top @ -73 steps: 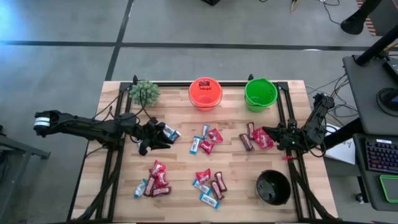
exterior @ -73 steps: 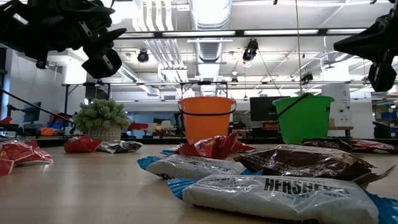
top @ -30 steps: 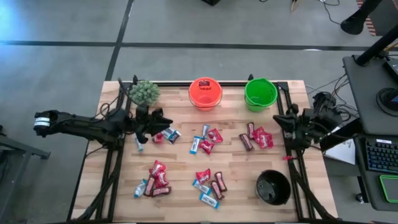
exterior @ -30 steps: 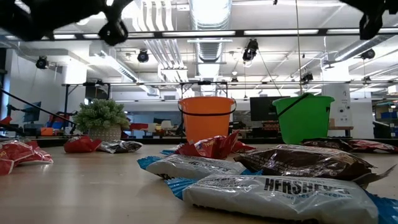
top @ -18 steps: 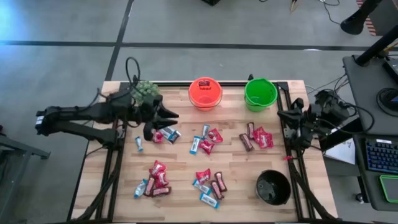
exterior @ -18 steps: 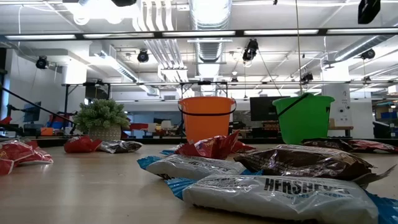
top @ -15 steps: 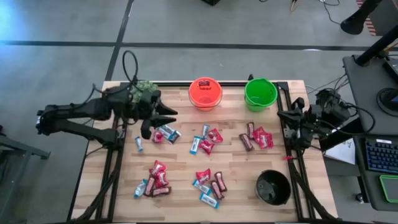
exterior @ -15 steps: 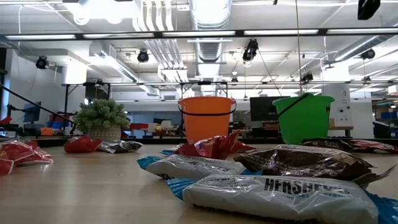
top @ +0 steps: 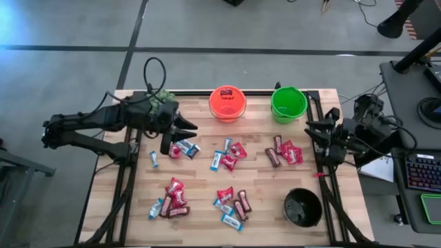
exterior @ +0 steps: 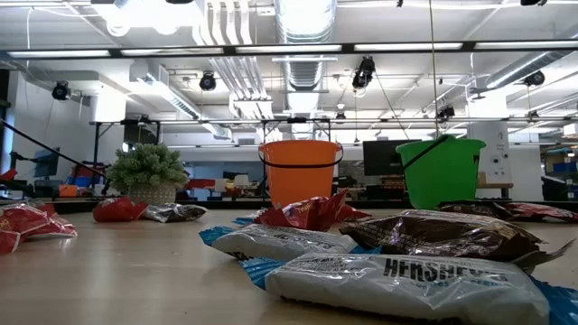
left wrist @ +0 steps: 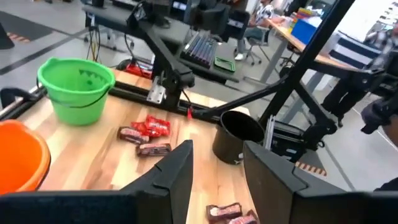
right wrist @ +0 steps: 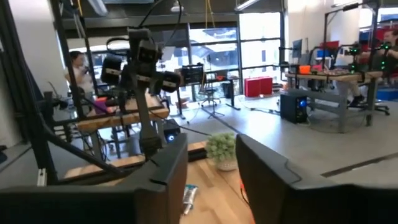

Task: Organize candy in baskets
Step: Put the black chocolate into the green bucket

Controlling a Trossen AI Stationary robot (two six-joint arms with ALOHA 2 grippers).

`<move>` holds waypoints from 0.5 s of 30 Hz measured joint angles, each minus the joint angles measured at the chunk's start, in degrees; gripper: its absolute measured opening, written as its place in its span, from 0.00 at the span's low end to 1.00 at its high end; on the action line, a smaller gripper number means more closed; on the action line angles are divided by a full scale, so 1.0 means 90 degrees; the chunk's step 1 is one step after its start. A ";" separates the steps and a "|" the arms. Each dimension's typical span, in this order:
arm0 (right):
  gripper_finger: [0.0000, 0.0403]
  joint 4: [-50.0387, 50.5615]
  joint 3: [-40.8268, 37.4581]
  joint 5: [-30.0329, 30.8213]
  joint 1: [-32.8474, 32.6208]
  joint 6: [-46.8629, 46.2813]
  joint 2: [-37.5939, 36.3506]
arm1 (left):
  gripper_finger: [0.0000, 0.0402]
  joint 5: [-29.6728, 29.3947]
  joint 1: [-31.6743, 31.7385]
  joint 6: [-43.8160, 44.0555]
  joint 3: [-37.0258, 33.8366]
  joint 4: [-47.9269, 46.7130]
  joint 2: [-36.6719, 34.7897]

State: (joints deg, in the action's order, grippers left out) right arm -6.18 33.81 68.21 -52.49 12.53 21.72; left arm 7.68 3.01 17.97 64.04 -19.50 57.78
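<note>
Both the left pincer [top: 185, 128] and the right pincer [top: 315, 129] hang spread and empty above the surface [top: 200, 207]; a careless descent near the orange basket [top: 227, 103] could scatter candy [top: 227, 157].

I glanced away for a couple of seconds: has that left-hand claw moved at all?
Yes. The left gripper has swung toward the far edge of the table; it now sits beside the potted plant, no longer over the candy.

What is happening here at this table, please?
A two-armed robot is sorting candy into baskets. Right now neither arm holds anything. The left gripper is open, raised near the plant. The right gripper is open at the table's right edge. The orange basket has something red inside; the green basket and black basket look empty.
</note>
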 joint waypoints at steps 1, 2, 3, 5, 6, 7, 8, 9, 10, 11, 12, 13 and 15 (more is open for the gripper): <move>0.35 -0.0005 0.0051 0.0016 0.0000 -0.0044 0.0046 | 0.31 -0.0125 -0.0002 0.0005 -0.0032 -0.0007 0.0005; 0.36 -0.0004 0.0095 0.0024 0.0001 -0.0055 0.0082 | 0.31 -0.0251 -0.0003 0.0009 -0.0055 -0.0010 0.0039; 0.37 -0.0007 0.0133 0.0031 0.0000 -0.0050 0.0115 | 0.31 -0.0283 0.0000 0.0012 -0.0063 -0.0011 0.0065; 0.39 -0.0012 0.0191 0.0038 0.0000 0.0007 0.0166 | 0.31 -0.0293 0.0000 0.0011 -0.0077 -0.0078 0.0116; 0.39 -0.0011 0.0194 0.0040 0.0000 0.0010 0.0176 | 0.31 -0.0294 0.0000 0.0011 -0.0079 -0.0056 0.0151; 0.40 -0.0005 0.0194 0.0041 0.0000 0.0013 0.0179 | 0.31 -0.0294 0.0000 0.0011 -0.0077 -0.0007 0.0185; 0.40 -0.0003 0.0194 0.0042 0.0000 0.0010 0.0183 | 0.31 -0.0294 0.0000 0.0038 -0.0064 -0.0018 0.0222; 0.39 -0.0005 0.0194 0.0042 0.0000 0.0008 0.0184 | 0.31 -0.0291 -0.0002 0.0134 -0.0042 -0.0042 0.0270; 0.39 -0.0004 0.0194 0.0043 0.0000 0.0009 0.0182 | 0.31 -0.0291 -0.0002 0.0231 -0.0015 -0.0030 0.0326; 0.39 -0.0004 0.0191 0.0043 0.0000 0.0010 0.0184 | 0.31 -0.0291 0.0000 0.0297 0.0019 -0.0012 0.0366; 0.39 -0.0004 0.0189 0.0043 0.0000 0.0010 0.0184 | 0.31 -0.0294 0.0000 0.0311 0.0063 -0.0007 0.0413; 0.38 -0.0004 0.0189 0.0043 0.0000 0.0011 0.0184 | 0.31 -0.0294 0.0000 0.0318 0.0119 0.0018 0.0461; 0.38 -0.0001 0.0189 0.0046 0.0000 0.0013 0.0184 | 0.31 -0.0289 0.0000 0.0363 0.0268 0.0088 0.0546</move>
State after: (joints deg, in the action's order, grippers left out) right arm -6.19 35.51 68.62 -52.49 12.64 23.38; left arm 5.08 3.01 21.23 66.45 -18.71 62.69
